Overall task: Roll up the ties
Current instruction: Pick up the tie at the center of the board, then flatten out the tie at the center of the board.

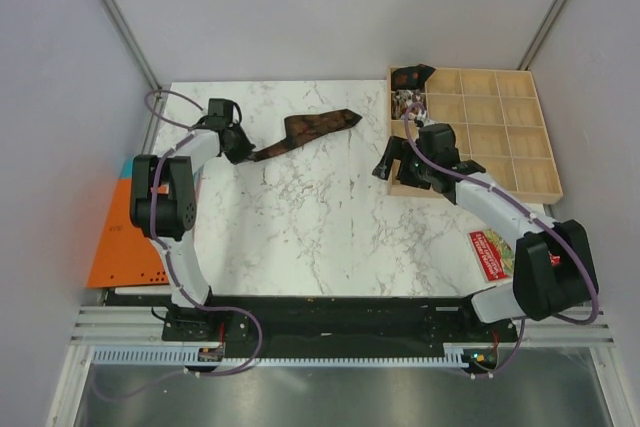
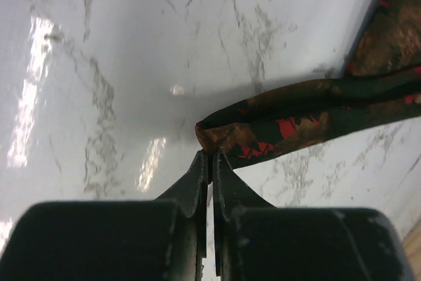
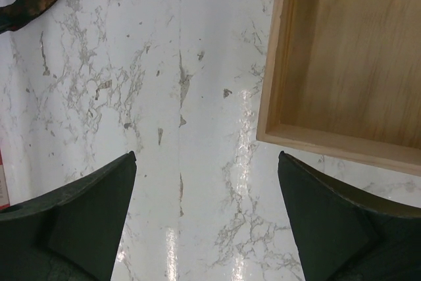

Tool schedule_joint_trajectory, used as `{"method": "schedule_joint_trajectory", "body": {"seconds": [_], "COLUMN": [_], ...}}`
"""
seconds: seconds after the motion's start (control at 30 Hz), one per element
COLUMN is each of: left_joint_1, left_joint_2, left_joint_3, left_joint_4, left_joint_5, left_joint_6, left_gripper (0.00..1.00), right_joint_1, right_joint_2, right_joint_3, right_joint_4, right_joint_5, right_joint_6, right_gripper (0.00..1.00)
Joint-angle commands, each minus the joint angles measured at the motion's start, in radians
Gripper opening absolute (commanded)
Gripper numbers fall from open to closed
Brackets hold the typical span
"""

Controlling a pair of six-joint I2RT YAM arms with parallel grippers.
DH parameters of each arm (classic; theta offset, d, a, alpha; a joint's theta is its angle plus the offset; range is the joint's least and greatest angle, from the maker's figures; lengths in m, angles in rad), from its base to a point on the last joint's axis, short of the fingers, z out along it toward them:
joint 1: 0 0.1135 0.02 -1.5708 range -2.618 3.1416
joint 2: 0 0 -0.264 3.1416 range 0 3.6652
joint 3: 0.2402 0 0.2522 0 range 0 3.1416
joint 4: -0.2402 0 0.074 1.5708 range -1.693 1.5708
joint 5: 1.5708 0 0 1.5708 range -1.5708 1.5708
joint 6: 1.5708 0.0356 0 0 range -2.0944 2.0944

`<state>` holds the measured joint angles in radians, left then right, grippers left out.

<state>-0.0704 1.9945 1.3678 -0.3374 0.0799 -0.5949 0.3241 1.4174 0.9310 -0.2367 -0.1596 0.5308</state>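
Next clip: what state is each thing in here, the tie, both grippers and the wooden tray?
tie: unrolled, lying on the table.
left gripper: shut at the tie's narrow end; whether it pinches the fabric is unclear.
wooden tray: two far-left compartments filled, the rest look empty.
right gripper: open, holding nothing, beside the wooden tray's corner.

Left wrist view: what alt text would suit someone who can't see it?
The left tool, fingers closed together, meets the folded end of a dark brown tie with red patches, lying on a white marbled table. Whether it pinches the fabric is unclear.
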Motion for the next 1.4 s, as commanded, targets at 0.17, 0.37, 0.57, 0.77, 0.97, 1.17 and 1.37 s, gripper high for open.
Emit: {"method": "schedule_joint_trajectory", "body": {"seconds": [0.17,0.37,0.57,0.77,0.97,1.17,1.37], "left_joint_1": [-0.006,0.035,0.162,0.263,0.394,0.491,0.552], "left_joint_2": [-0.339,-0.473,-0.526,-0.612,-0.675,-0.703,-0.721], "left_joint_3": [-0.122,-0.125,-0.072,-0.107,-0.139,-0.145,-0.145], "left_joint_4": [-0.140,-0.222,-0.334,-0.416,-0.453,-0.469,-0.482], "left_joint_5": [0.004,0.020,0.032,0.021,0.078,0.110,0.141], "left_joint_6": [-0.121,-0.135,-0.083,-0.034,0.012,0.040,0.041], "left_gripper": [0.02,0.02,0.02,0.03,0.04,0.04,0.04], "right_joint_1": [0.056,0.093,0.130,0.165,0.187,0.191,0.191], "right_joint_2": [0.185,0.374,0.530,0.713,0.877,1.001,1.147], "right_joint_3": [0.169,0.345,0.500,0.702,0.902,1.051,1.262], "right_joint_4": [0.051,0.060,0.062,0.024,-0.018,-0.061,-0.108], "right_joint_5": [0.049,0.069,0.078,0.083,0.109,0.207,0.276], "right_joint_6": [0.143,0.213,0.262,0.288,0.296,0.296,0.301], "right_gripper": [0.93,0.89,0.85,0.84,0.83,0.77,0.73]}}
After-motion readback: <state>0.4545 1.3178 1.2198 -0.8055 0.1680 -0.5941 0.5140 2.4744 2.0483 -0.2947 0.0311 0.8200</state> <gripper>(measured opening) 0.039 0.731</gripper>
